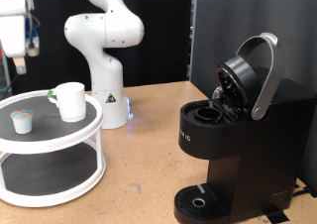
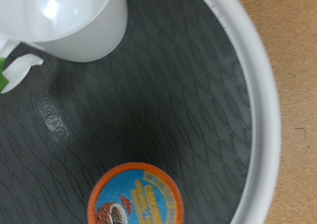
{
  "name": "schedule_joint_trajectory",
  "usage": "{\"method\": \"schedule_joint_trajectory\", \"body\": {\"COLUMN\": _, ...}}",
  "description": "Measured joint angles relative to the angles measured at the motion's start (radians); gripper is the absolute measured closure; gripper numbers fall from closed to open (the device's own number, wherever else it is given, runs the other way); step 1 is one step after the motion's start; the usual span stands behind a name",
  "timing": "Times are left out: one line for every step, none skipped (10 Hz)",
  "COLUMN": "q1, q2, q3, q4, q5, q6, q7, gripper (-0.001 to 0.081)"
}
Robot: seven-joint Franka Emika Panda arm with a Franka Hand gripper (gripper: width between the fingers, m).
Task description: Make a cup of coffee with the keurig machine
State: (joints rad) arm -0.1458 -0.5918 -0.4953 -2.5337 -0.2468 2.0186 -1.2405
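The white cup [image 1: 69, 100] stands upright on the top shelf of a round white two-tier tray [image 1: 59, 135] at the exterior view's left. A small pod with a orange-and-blue top [image 1: 22, 120] sits beside it on the same shelf. The black keurig machine [image 1: 248, 125] stands at the right with its silver-handled lid [image 1: 260, 75] raised and the pod chamber [image 1: 208, 113] open. My gripper [image 1: 16, 56] hangs high above the tray at the top left edge, partly cut off, holding nothing visible. The wrist view looks down on the cup [image 2: 74, 21] and the pod [image 2: 136, 196].
The tray's white rim [image 2: 260, 95] curves around a black ribbed mat [image 2: 168, 105]. The arm's white base [image 1: 107, 95] stands behind the tray on the wooden table [image 1: 149, 174]. A black backdrop [image 1: 248, 26] rises behind the machine. The round drip base [image 1: 198, 199] is bare.
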Motion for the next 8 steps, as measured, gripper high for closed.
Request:
{"method": "schedule_joint_trajectory", "body": {"q1": 0.000, "q2": 0.005, "q3": -0.003, "q4": -0.024, "q5": -0.014, "q6": 0.024, "q7": -0.004, "gripper": 0.0001}}
{"method": "schedule_joint_trajectory", "body": {"q1": 0.000, "q2": 0.012, "q3": -0.009, "q4": -0.047, "q5": -0.027, "q6": 0.054, "q7": -0.005, "gripper": 0.0001}}
{"method": "schedule_joint_trajectory", "body": {"q1": 0.000, "q2": 0.021, "q3": -0.016, "q4": -0.069, "q5": -0.036, "q6": 0.091, "q7": -0.005, "gripper": 0.0001}}
{"method": "schedule_joint_trajectory", "body": {"q1": 0.000, "q2": 0.029, "q3": -0.024, "q4": -0.086, "q5": -0.039, "q6": 0.124, "q7": -0.005, "gripper": 0.0001}}
{"method": "schedule_joint_trajectory", "body": {"q1": 0.000, "q2": 0.039, "q3": -0.032, "q4": -0.098, "q5": -0.039, "q6": 0.151, "q7": -0.009, "gripper": 0.0001}}
{"method": "schedule_joint_trajectory", "body": {"q1": 0.000, "q2": 0.049, "q3": -0.040, "q4": -0.107, "q5": -0.039, "q6": 0.177, "q7": -0.018, "gripper": 0.0001}}
{"method": "schedule_joint_trajectory", "body": {"q1": 0.000, "q2": 0.058, "q3": -0.052, "q4": -0.114, "q5": -0.041, "q6": 0.203, "q7": -0.034, "gripper": 0.0001}}
{"method": "schedule_joint_trajectory", "body": {"q1": -0.001, "q2": 0.070, "q3": -0.063, "q4": -0.121, "q5": -0.046, "q6": 0.235, "q7": -0.044, "gripper": 0.0001}}
